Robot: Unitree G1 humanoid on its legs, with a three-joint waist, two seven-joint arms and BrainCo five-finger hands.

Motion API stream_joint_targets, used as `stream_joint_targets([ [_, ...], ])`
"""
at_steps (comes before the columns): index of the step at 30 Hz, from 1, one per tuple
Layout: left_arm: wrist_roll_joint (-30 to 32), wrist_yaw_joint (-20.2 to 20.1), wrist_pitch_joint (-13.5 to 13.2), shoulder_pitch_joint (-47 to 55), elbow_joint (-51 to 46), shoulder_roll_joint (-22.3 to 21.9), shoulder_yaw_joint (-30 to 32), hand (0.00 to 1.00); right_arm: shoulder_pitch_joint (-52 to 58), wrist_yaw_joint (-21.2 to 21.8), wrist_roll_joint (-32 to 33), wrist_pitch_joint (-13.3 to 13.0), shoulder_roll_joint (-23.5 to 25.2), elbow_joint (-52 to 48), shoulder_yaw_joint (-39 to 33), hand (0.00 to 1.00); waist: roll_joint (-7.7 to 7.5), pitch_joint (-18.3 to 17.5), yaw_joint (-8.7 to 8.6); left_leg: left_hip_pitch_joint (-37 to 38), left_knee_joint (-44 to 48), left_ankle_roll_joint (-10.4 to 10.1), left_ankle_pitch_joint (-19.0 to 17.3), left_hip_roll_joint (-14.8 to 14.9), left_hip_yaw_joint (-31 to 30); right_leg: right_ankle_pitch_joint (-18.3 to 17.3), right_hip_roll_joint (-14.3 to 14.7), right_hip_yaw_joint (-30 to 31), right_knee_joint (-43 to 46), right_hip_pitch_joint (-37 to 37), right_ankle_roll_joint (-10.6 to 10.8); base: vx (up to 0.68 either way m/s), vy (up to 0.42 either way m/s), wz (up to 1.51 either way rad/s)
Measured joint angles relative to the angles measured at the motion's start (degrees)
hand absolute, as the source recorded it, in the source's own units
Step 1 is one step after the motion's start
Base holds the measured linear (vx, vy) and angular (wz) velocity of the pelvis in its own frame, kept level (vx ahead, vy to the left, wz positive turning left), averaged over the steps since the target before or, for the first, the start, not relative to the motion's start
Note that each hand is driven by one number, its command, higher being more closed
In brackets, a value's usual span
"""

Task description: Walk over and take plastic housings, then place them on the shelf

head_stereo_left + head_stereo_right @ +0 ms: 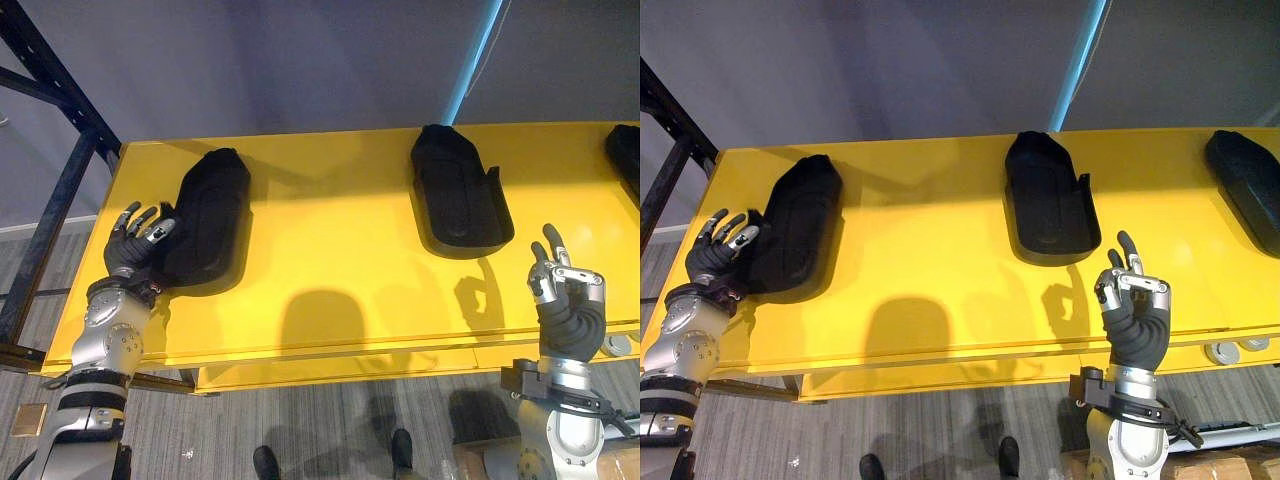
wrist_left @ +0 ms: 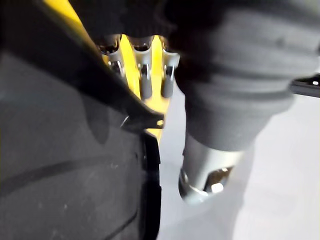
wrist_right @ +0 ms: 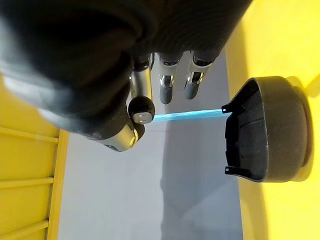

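Shelf: a yellow shelf is seen from above, carried at its left end by a dark frame; grey floor lies in front of it.
Housings: three black housings are laid on the shelf, well apart from one another.
Left housing: it is set near the shelf's left end, lengthwise front to back.
Middle housing: it lies hollow side up towards the back of the shelf, with a notched rim at its near right.
Right housing: it is cut off by the picture's right edge in the left eye view.
Left hand: it is held at the left housing's near left side; its fingers are partly curled and open beside that housing, not closed round it.
Right hand: it is raised upright before the shelf's front edge, near the middle housing but apart from it; its fingers are partly curled, the thumb is bent across, and nothing is held.
Background: a grey wall is crossed by a light blue strip.
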Motion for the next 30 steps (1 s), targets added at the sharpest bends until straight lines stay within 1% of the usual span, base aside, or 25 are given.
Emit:
stream_joint_targets([
  [6,0.26,0.74,0.96,-3.58,1.24,0.02,-2.11,0.00,1.76,0.88,0.02,0.53,0.59,-0.24,1.29,0.00,0.33,0.21,-0.32,1.27,0.00,0.00,-0.01,0.00,0.04,-0.01,0.00,0.04,-0.04,1.26,0.00,-0.04,0.022,-0.01],
  [8,2.01,0.80,1.21,-5.23,1.18,0.02,-2.13,0.00,1.83,1.67,0.04,0.71,0.71,-0.25,1.92,0.00,0.49,0.32,-0.35,1.90,0.00,0.00,-0.02,0.00,0.02,-0.02,0.01,0.00,-0.06,1.89,0.00,-0.05,0.017,0.02],
  [10,5.25,1.17,1.20,-7.60,0.22,0.06,-1.97,0.00,2.09,2.42,0.03,0.75,0.80,-0.24,2.43,0.00,0.53,0.33,-0.25,2.08,0.00,0.01,-0.02,0.00,-0.13,-0.02,0.01,-0.18,-0.04,2.27,0.00,-0.06,0.020,0.05],
  [11,7.61,2.24,1.21,-7.98,-3.20,0.08,-1.27,0.00,2.42,2.87,0.04,0.76,0.95,-0.24,2.96,0.00,0.53,0.33,-0.21,2.36,0.00,0.01,-0.02,-0.01,-0.20,-0.02,-0.01,-0.22,-0.03,2.59,0.00,-0.04,0.018,0.02],
  [12,11.34,3.71,1.12,-7.97,-8.62,0.04,0.30,0.00,3.06,3.41,0.03,0.77,1.02,-0.24,3.82,0.00,0.53,0.33,-0.12,2.68,0.00,0.01,-0.02,-0.01,-0.30,-0.02,-0.01,-0.27,-0.04,2.92,0.01,-0.04,0.016,0.03],
  [13,13.45,4.72,0.87,-7.94,-11.67,-0.05,1.40,1.00,3.45,3.70,0.01,0.77,1.03,-0.24,4.17,0.00,0.55,0.32,-0.11,2.72,0.00,0.00,-0.01,-0.01,-0.47,-0.04,-0.01,-0.38,-0.05,3.05,0.02,-0.03,0.012,0.07],
  [14,18.60,6.63,-0.51,-7.42,-19.31,-1.03,4.75,1.00,3.99,4.29,-0.02,0.78,1.06,-0.23,4.53,0.00,0.60,0.29,-0.21,2.84,0.00,0.01,-0.01,-0.01,-0.84,-0.08,-0.02,-0.61,-0.09,3.41,0.06,-0.02,0.008,0.08],
  [15,21.16,7.67,-1.64,-6.88,-23.14,-1.99,6.62,1.00,4.38,4.59,-0.02,0.78,1.08,-0.23,4.49,0.00,0.65,0.25,-0.23,2.98,0.00,0.01,-0.01,-0.03,-0.99,-0.11,-0.06,-0.69,-0.10,3.61,0.10,-0.01,0.012,0.06],
  [16,28.89,11.06,-4.10,-5.15,-29.82,-4.22,9.83,1.00,5.00,4.90,-0.03,0.78,1.09,-0.21,4.43,0.00,0.78,0.17,-0.17,3.60,-0.01,0.01,-0.01,-0.06,-1.10,-0.18,-0.11,-0.71,-0.16,4.30,0.17,-0.01,0.013,0.06],
  [17,35.24,14.07,-6.13,-1.74,-36.23,-7.06,12.62,1.00,5.99,5.32,-0.03,0.76,1.12,-0.22,4.22,0.00,1.28,-0.64,-0.22,3.76,-0.01,0.01,-0.02,-0.06,-1.48,-0.23,-0.12,-0.89,-0.45,4.81,0.22,-0.01,0.013,0.07],
  [18,37.56,15.17,-6.82,0.68,-39.53,-8.81,13.84,1.00,6.25,5.43,-0.03,0.76,1.22,-0.21,4.03,0.00,1.61,-1.17,-0.19,3.76,-0.02,0.00,-0.02,-0.06,-1.55,-0.24,-0.13,-1.06,-0.61,4.99,0.23,0.00,0.010,0.15],
  [19,41.48,16.01,-8.58,7.15,-46.38,-13.39,15.83,1.00,7.20,5.95,-0.02,0.74,2.21,-0.22,2.97,0.00,2.42,-2.11,-0.18,3.79,-0.02,0.00,-0.02,-0.05,-2.03,-0.29,-0.13,-1.93,-1.04,5.70,0.30,0.00,0.009,0.25],
  [20,43.64,15.82,-10.31,14.42,-52.59,-18.84,15.97,1.00,8.14,6.14,0.02,0.73,3.59,-0.21,2.01,0.00,3.15,-2.79,-0.15,3.85,-0.03,-0.03,-0.06,-0.03,-2.86,-0.57,-0.14,-2.55,-1.13,6.44,0.44,0.00,0.011,0.28],
  [21,44.30,15.71,-10.90,18.32,-55.43,-21.62,15.67,1.00,8.45,6.22,0.02,0.73,4.17,-0.17,1.63,0.00,3.35,-3.08,-0.09,3.89,-0.03,-0.04,-0.06,-0.01,-3.00,-0.63,-0.15,-2.87,-1.12,6.62,0.43,-0.02,0.017,0.22],
  [22,45.13,14.50,-12.14,25.70,-59.47,-27.08,14.05,1.00,8.52,6.59,0.08,0.73,5.16,-0.14,1.26,0.00,3.53,-3.31,0.45,4.00,-0.03,-0.06,-0.08,0.02,-3.01,-0.65,-0.14,-3.21,-1.12,6.88,0.43,-0.05,0.025,0.16],
  [23,45.18,13.17,-12.39,31.69,-61.70,-31.86,10.43,1.00,8.42,6.93,0.18,0.73,5.90,-0.02,1.24,0.00,3.51,-3.41,1.14,3.99,-0.04,-0.13,-0.14,0.03,-3.37,-0.67,-0.17,-3.56,-1.13,7.26,0.45,-0.07,0.028,0.15],
  [25,45.13,11.29,-12.41,37.34,-61.93,-35.50,5.65,1.00,8.23,7.34,0.26,0.73,6.98,0.08,1.88,0.00,3.37,-3.95,1.72,3.67,-0.24,-0.19,-0.21,-0.01,-3.85,-1.02,-0.23,-3.90,-1.22,7.35,0.59,-0.09,0.029,0.14],
  [26,45.18,9.59,-12.38,41.32,-61.91,-37.40,1.84,1.00,7.89,7.75,0.28,0.73,7.49,0.09,3.37,0.00,3.23,-4.09,1.95,3.50,-0.28,-0.36,-0.46,-0.03,-3.98,-1.17,-0.25,-3.99,-1.32,7.34,0.83,-0.10,0.025,0.09],
  [29,45.17,6.89,-12.40,43.95,-61.64,-38.86,-1.86,1.00,8.05,8.18,0.27,0.73,7.51,0.14,4.59,0.00,3.20,-4.67,1.79,2.38,-0.28,-0.21,-0.28,-0.06,-4.52,-1.13,-0.08,-3.88,-2.01,6.85,0.85,-0.08,0.016,0.08],
  [30,45.20,6.04,-12.44,44.63,-61.09,-39.09,-2.13,1.00,7.95,8.15,0.27,0.72,7.50,0.13,4.51,0.00,3.12,-4.89,1.75,1.53,-0.27,-0.10,-0.06,-0.06,-4.54,-0.97,-0.06,-3.71,-2.04,6.04,0.77,-0.05,0.010,0.04],
])
